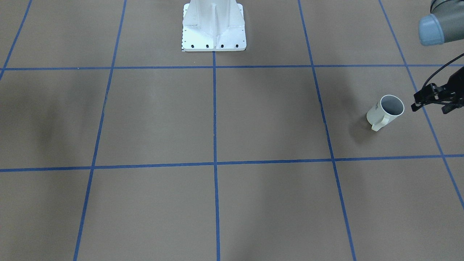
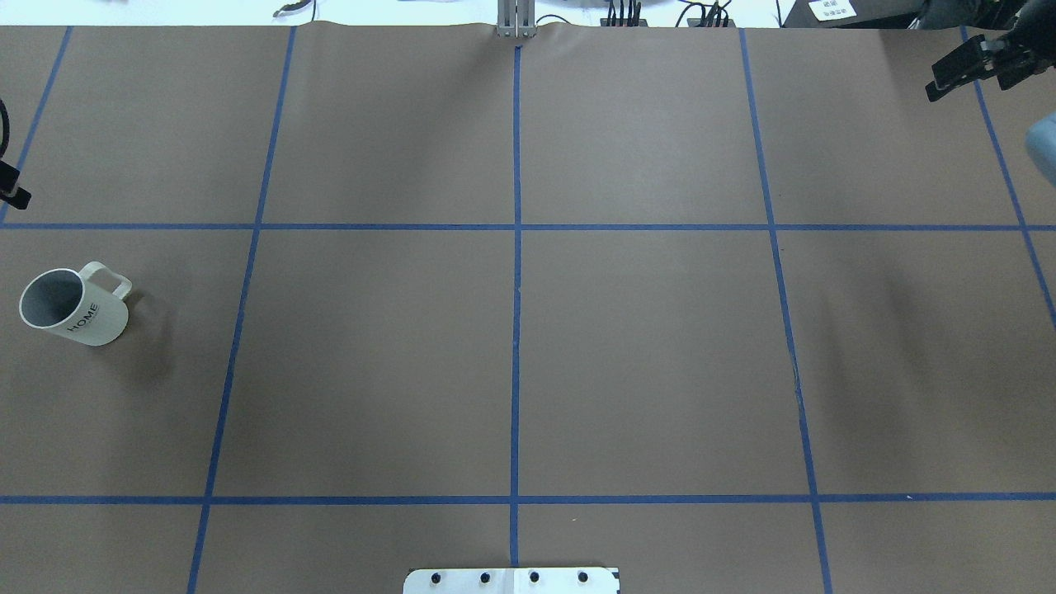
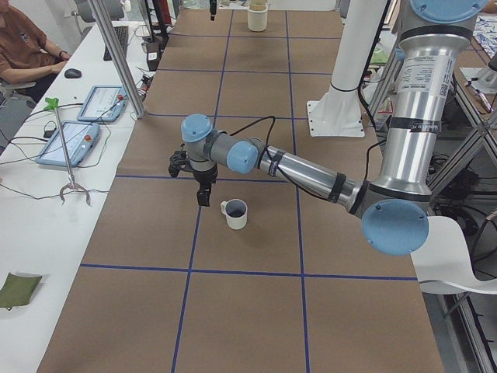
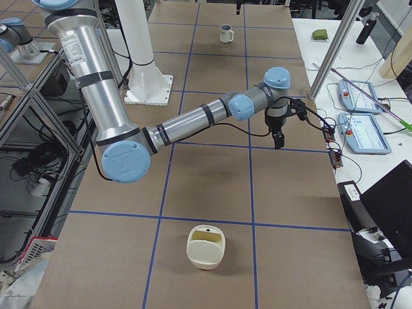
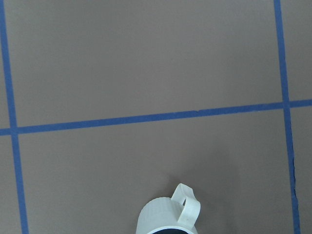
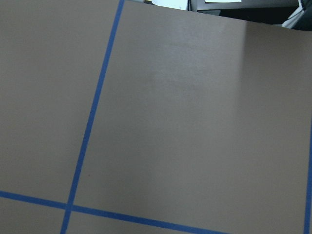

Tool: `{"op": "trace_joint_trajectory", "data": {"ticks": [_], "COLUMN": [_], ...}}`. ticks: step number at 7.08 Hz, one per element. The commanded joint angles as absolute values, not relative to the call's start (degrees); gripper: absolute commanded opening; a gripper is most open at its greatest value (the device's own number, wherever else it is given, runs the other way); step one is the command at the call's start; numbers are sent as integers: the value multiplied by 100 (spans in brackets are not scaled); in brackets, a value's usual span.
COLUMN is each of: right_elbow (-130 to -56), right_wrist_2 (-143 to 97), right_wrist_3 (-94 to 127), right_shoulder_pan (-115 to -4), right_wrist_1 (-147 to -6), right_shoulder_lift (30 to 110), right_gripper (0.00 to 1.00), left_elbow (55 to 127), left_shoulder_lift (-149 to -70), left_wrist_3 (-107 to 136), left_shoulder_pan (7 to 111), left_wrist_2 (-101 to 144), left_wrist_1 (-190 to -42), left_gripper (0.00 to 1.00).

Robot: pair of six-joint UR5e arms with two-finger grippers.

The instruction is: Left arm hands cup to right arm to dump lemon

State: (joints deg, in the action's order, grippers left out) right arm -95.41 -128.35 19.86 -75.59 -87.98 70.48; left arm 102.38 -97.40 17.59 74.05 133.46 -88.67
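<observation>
A smooth, round off-white mug (image 2: 78, 318) stands on the brown bench (image 2: 511, 346). The black left claw (image 1: 415, 102) nearby looks open, holding nothing. The right claw (image 2: 957, 70) looks open and empty too.

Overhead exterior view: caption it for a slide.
Cup upright at left, left gripper near it, right gripper far off at top right.

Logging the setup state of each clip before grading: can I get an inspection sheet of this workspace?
Surface: brown table with a blue tape grid.
Job's things: cup upright near the left end; lemon not seen in any view.
Clutter: cream tub at the right end.
Grippers: left gripper close to the cup, not touching; right gripper far from it; both are open.
Cables: black cable loop at the left wrist.
Surroundings: seated person, tablets on a side desk.
</observation>
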Motion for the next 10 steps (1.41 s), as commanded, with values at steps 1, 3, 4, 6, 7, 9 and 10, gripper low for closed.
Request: {"op": "trace_joint_trajectory", "data": {"ticks": [1, 3, 4, 6, 7, 9, 10], "right_elbow": [-9553, -9528, -9536, -9536, -9536, -9615, -9659], "right_wrist_2": [-13505, -13535, -13553, -13570, -13553, -13526, -13561], "right_wrist_3": [1863, 1855, 1741, 776, 773, 773, 782], "right_shoulder_pan": [-8092, -8314, -8341, -8516, -8517, -8517, -8517], "right_wrist_1": [-9289, -9308, -9290, -9308, -9299, -9273, -9281], "right_shoulder_lift": [7232, 7452, 7575, 7830, 7875, 7971, 7972], "right_gripper": [100, 100, 100, 100, 100, 100, 100], "left_elbow": [9978, 9616, 9554, 9536, 9554, 9624, 9728], "left_shoulder_lift": [-10140, -10476, -10555, -10722, -10723, -10723, -10688], "left_wrist_3": [1302, 1266, 1266, 1266, 1266, 1266, 1266], "left_shoulder_pan": [7698, 7831, 7840, 7840, 7840, 7831, 7840], "left_wrist_2": [13350, 13368, 13386, 13421, 13430, 13430, 13421], "left_wrist_1": [-8291, -8191, -8139, -7814, -7813, -7813, -7805], "left_gripper": [99, 100, 100, 100, 100, 100, 100]}}
